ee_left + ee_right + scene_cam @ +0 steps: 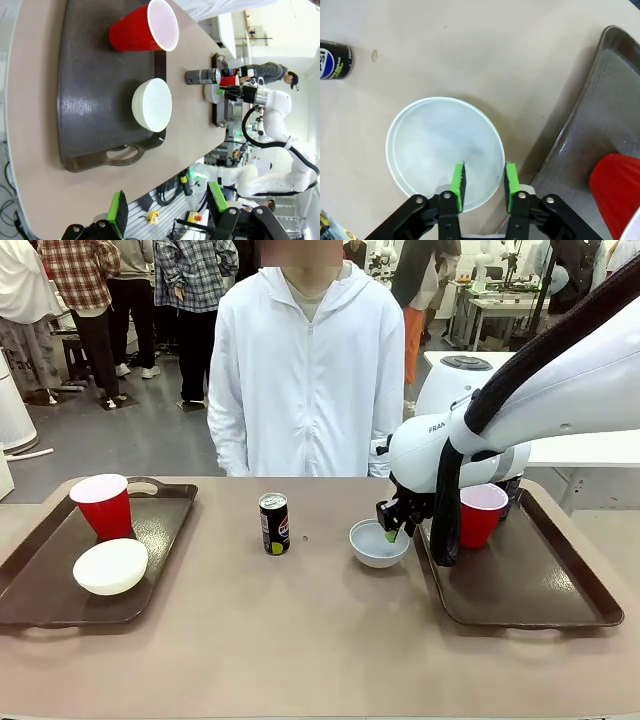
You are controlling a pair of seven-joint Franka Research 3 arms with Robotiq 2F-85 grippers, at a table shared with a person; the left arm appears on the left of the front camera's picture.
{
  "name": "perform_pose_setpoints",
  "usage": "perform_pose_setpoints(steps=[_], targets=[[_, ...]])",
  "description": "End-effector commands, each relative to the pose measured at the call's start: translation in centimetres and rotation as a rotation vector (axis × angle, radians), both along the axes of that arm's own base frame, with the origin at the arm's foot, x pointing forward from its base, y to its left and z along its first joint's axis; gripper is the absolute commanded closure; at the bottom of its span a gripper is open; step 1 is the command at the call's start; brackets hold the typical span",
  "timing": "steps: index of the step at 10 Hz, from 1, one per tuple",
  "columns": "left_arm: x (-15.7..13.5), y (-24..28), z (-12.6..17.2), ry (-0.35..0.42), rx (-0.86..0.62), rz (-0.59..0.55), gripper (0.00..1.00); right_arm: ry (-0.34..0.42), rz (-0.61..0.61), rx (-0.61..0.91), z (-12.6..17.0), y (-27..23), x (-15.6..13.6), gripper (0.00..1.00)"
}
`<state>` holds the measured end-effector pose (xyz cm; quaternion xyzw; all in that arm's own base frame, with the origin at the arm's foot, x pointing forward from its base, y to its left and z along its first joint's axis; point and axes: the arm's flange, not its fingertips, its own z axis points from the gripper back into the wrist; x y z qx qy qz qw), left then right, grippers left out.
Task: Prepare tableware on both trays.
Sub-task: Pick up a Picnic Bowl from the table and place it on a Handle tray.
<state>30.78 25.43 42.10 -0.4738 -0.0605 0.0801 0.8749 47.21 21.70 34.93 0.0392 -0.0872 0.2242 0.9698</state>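
Right hand is down at the pale bowl sitting on the bare counter, between the two trays, close to the right one. From the wrist cam, the green pads straddle the bowl's rim at about 5 o'clock on the bowl: one finger inside, one outside, gap pretty narrow. Can't honestly tell if the pads are pinching the rim yet or just around it. Front view shows the same hand at the bowl's 1 o'clock edge, bowl flat on the counter.

Left hand hangs off to the side of the left tray, fingers spread wide, holding nothing.

Where the rest of the stuff is:
- Left tray has a red cup at its 12 o'clock end and a white bowl toward 6 o'clock, both upright, close but not touching.
- Right tray sits just beside the pale bowl at its 3 o'clock. It carries another red cup up at the far end, partly behind the arm.
- A slim black can stands upright on the counter at 9 o'clock from the pale bowl, near it but apart. It's on neither tray. The wrist cam catches it at the frame's 10 o'clock corner.

A person in a white hoodie stands at the far side of the counter.
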Motion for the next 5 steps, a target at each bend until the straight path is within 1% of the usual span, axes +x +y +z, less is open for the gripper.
perform_pose_setpoints(steps=[1, 5], targets=[[-0.19, 0.16, 0.15, -0.011, -0.006, -0.001, 0.16, -0.029, 0.004, -0.026, -0.62, 0.34, -0.05, 1.0], [-0.19, 0.16, 0.15, -0.011, -0.006, -0.001, 0.16, -0.03, 0.01, -0.02, -0.41, 0.31, 0.17, 1.0]])
